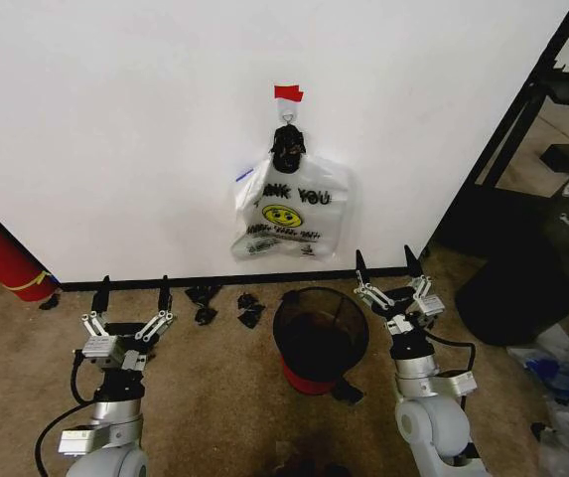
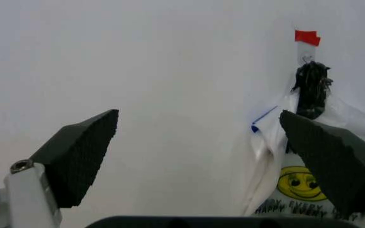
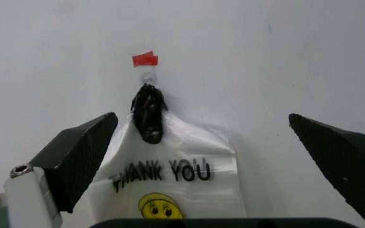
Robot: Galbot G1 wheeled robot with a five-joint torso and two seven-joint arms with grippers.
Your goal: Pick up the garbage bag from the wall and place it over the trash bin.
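Garbage bag [image 1: 286, 212], one: white plastic printed "THANK YOU" above a yellow smiley, hanging at upper centre of the head view from a hook under one red tape piece [image 1: 288, 93], its handles bunched black at the top.

Trash bin [image 1: 320, 336], one: black mesh, red base, on the floor at lower centre, directly below the bag and apart from it.

Grippers, two: left gripper [image 1: 132, 298] at lower left, right gripper [image 1: 389, 267] at lower right beside the bin; both with fingers spread, holding nothing.

Surfaces: white wall [image 1: 115, 129] with black baseboard; brown carpet [image 1: 214, 388].

Other: black scraps [image 1: 226, 304] by the baseboard; red roll [image 1: 1, 253] at left edge; dark bag bulk [image 1: 522, 288] at right.
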